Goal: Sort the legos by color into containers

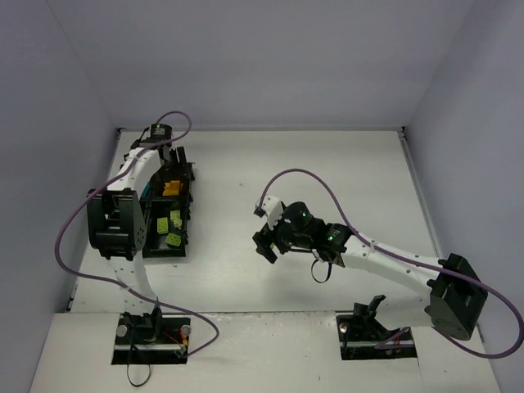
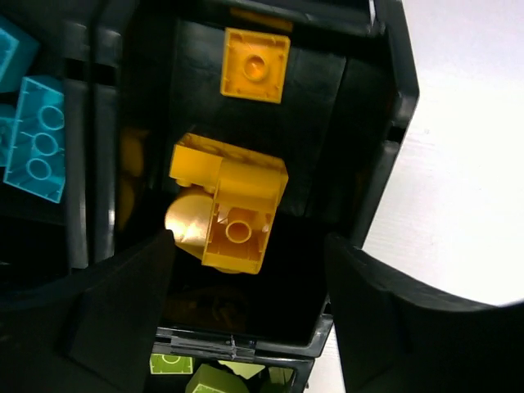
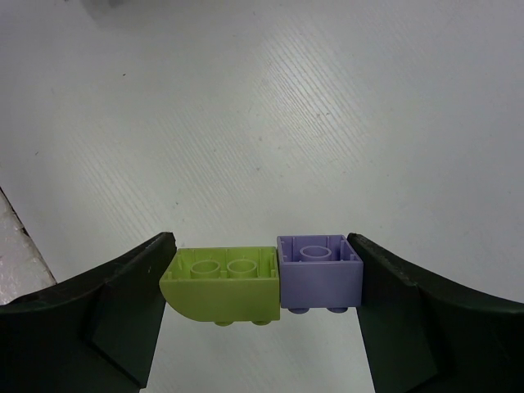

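The black four-compartment tray (image 1: 190, 211) stands at the left of the table. My left gripper (image 2: 250, 327) is open and empty above its orange compartment, which holds a single orange brick (image 2: 255, 64) and an orange cluster (image 2: 233, 209). Teal bricks (image 2: 37, 135) lie in the compartment to the left, and lime bricks (image 2: 209, 378) in the one at the bottom of that view. My right gripper (image 3: 260, 295) is shut on a lime brick (image 3: 223, 282) and a purple brick (image 3: 319, 270), pressed side by side between the fingers, over the white table at mid-table (image 1: 266, 241).
White table (image 1: 327, 164) with grey walls on three sides. The left arm (image 1: 123, 221) reaches over the tray's far end. Purple cables loop around both arms. The black base mounts (image 1: 151, 336) sit at the near edge.
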`<state>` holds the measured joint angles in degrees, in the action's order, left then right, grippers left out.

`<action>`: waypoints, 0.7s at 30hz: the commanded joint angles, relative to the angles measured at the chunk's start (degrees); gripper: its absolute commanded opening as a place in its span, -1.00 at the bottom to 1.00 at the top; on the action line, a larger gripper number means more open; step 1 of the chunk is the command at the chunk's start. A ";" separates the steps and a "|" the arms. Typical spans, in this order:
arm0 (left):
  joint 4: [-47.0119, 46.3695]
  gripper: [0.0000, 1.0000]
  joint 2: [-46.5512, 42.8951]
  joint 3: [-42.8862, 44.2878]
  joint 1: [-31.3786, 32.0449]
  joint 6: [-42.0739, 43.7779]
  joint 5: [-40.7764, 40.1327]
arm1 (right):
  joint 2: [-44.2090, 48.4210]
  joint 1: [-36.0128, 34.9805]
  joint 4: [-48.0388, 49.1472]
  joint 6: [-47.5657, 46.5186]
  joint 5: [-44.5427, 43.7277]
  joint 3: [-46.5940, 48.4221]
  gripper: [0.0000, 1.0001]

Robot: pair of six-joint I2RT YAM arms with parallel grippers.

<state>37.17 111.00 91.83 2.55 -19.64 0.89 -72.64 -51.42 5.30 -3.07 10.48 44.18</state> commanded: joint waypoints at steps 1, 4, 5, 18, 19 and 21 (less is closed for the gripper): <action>-1.40 0.36 -4.38 3.97 -0.35 -0.40 1.31 | 2.07 0.00 1.91 0.35 -1.51 3.19 -1.00; -0.35 0.40 -7.72 2.74 0.09 -1.36 3.77 | 1.98 0.00 1.91 -0.53 -1.95 3.71 -1.00; 0.01 0.40 -10.25 2.39 0.35 -1.63 5.51 | 2.06 0.00 1.91 -0.88 -2.13 4.15 -1.00; 2.30 0.40 -32.41 -12.11 17.83 -7.94 36.97 | 2.15 0.00 1.91 -7.91 -0.99 11.09 -1.00; 1.69 0.40 -32.95 -13.77 18.89 -8.83 38.65 | 2.24 0.00 1.91 -8.35 -0.81 11.36 -1.00; -0.77 0.40 -34.18 -15.27 21.43 -11.28 41.46 | 2.24 0.09 1.82 -9.23 -0.64 12.15 -1.00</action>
<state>39.20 78.08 77.93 22.15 -26.28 33.63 -72.49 -51.42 4.69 -9.67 9.28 52.84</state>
